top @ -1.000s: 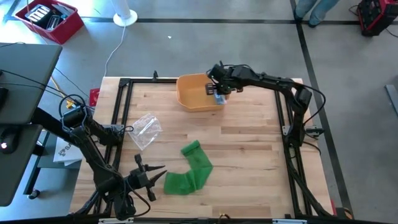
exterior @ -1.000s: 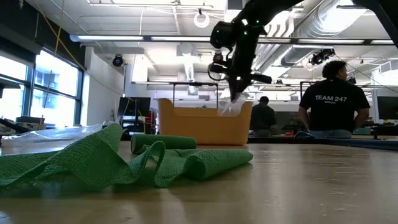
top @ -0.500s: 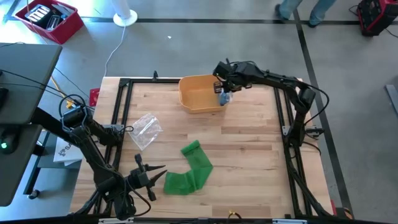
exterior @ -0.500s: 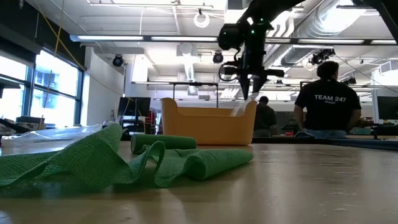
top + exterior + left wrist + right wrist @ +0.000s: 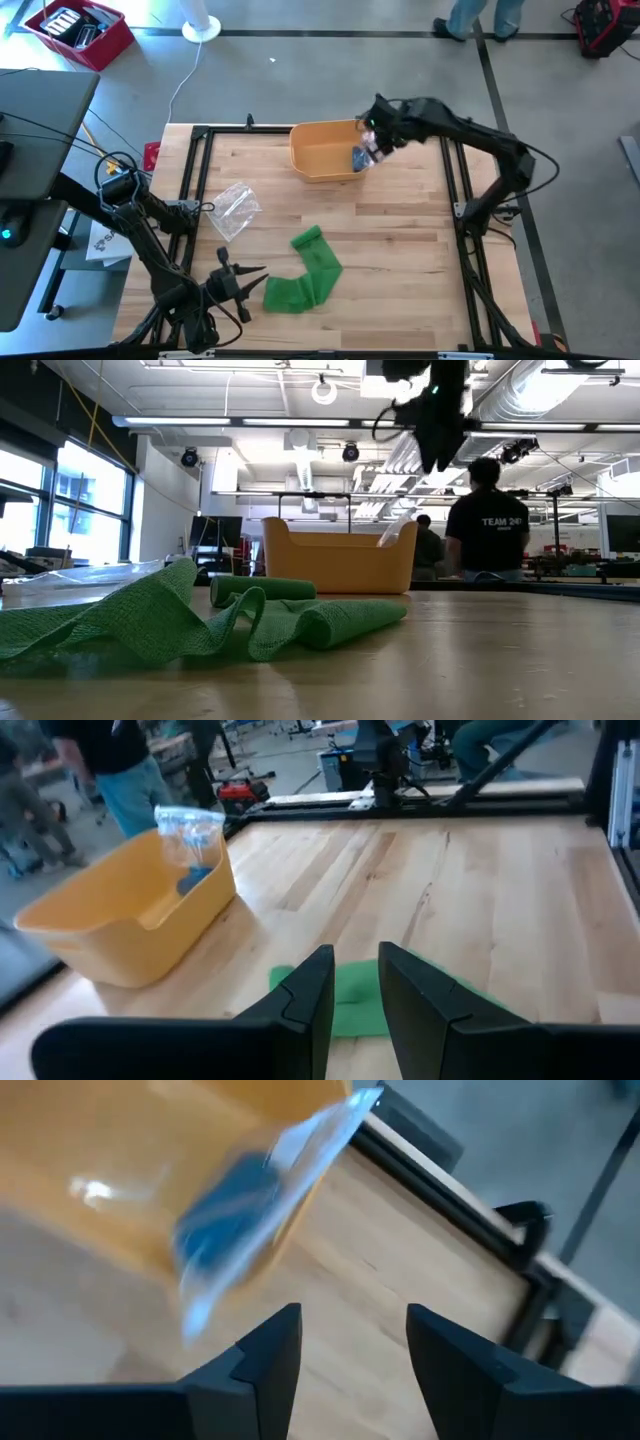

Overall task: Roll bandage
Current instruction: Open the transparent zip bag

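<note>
Bandage (image 5: 307, 269): green, loose on the bench (image 5: 400, 240) near its front edge, left of centre. Partly unrolled; rolled end points toward the bin, long axis runs from there toward the front-left, where the cloth bunches in folds.
Left end effector (image 5: 243, 280): raised at the front-left corner, just beside the bandage's bunched end, apart from it. Fingers (image 5: 300, 1005) a narrow gap apart, nothing held.
Right end effector (image 5: 376, 146): above the far right corner of the bin, fingers (image 5: 262, 1360) spread, nothing held.
Bin (image 5: 322, 152): yellow, at the far edge of the bench.
Clear packet (image 5: 361, 157): leaning on the bin's right rim, free of the end effector.
Plastic bag (image 5: 235, 207): crumpled, left of centre.
Background: person (image 5: 486, 525) standing, back turned.
</note>
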